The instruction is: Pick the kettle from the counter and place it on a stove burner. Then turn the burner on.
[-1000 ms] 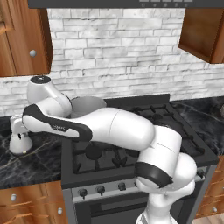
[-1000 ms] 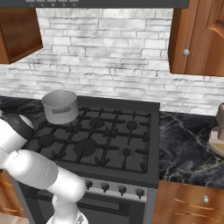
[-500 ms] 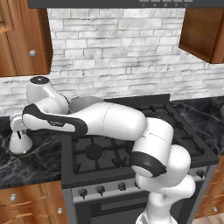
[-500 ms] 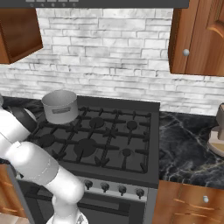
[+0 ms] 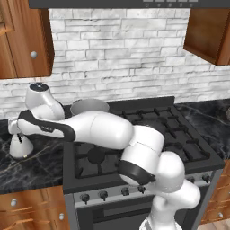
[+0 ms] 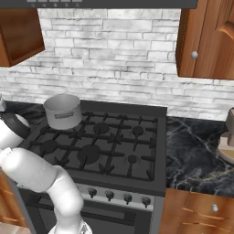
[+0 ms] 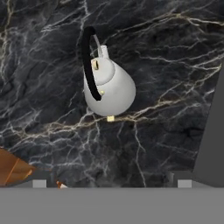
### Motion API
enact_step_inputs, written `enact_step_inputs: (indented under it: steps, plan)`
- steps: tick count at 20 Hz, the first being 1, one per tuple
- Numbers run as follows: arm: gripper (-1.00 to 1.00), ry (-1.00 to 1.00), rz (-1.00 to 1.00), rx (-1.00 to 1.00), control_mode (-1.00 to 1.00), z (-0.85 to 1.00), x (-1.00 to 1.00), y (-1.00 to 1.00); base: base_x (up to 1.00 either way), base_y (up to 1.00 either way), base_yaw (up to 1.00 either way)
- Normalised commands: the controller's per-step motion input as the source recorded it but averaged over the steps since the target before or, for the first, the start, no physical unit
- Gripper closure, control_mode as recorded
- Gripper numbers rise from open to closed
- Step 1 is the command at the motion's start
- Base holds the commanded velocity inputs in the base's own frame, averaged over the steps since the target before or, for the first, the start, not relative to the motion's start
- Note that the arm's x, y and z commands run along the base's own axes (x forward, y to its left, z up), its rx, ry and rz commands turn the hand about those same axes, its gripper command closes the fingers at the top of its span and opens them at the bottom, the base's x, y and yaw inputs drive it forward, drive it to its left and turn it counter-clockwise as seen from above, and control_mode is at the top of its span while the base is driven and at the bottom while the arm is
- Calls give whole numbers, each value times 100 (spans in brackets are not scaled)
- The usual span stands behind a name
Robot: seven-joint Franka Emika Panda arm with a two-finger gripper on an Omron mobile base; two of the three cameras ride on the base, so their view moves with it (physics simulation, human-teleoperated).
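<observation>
The small pale kettle (image 5: 20,146) with a black loop handle stands upright on the black marble counter (image 5: 36,167) left of the stove. My gripper (image 5: 16,134) hangs just above it, pointing down. In the hand view the kettle (image 7: 110,89) sits above centre on the counter (image 7: 170,61), and my gripper (image 7: 111,183) is open, with its two tips wide apart and nothing between them. A round stove burner (image 5: 95,155) lies under the grate at the stove's front left, also seen as the burner (image 6: 49,146) in the right base view.
A bigger grey pot (image 5: 90,107) stands on the back left burner, close behind my forearm; the pot (image 6: 64,110) is in the right base view too. Control knobs (image 6: 109,194) line the stove front. Wooden cabinets hang at both upper sides.
The arm's elbow and upper links have swung left and forward, uncovering the pot in the left base view. The gripper stays open over the kettle, which has not moved.
</observation>
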Motion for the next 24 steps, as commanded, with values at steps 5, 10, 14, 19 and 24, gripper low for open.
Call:
enact_step_inputs:
  steps: [5, 10, 14, 19, 24]
  plan:
    - [-100, 0, 0, -1, -100, 0, 22, 34, 0, 0, 0]
    - [-100, 0, 0, 0, -100, 0, 19, 18, 0, 0, 0]
    - [-100, 0, 0, 0, -100, -3, 15, 13, 0, 0, 0]
    - [-100, 0, 0, 0, -100, -24, 17, 5, 0, 0, 0]
    - [-100, 0, 0, 0, -100, -43, 30, 1, 0, 0, 0]
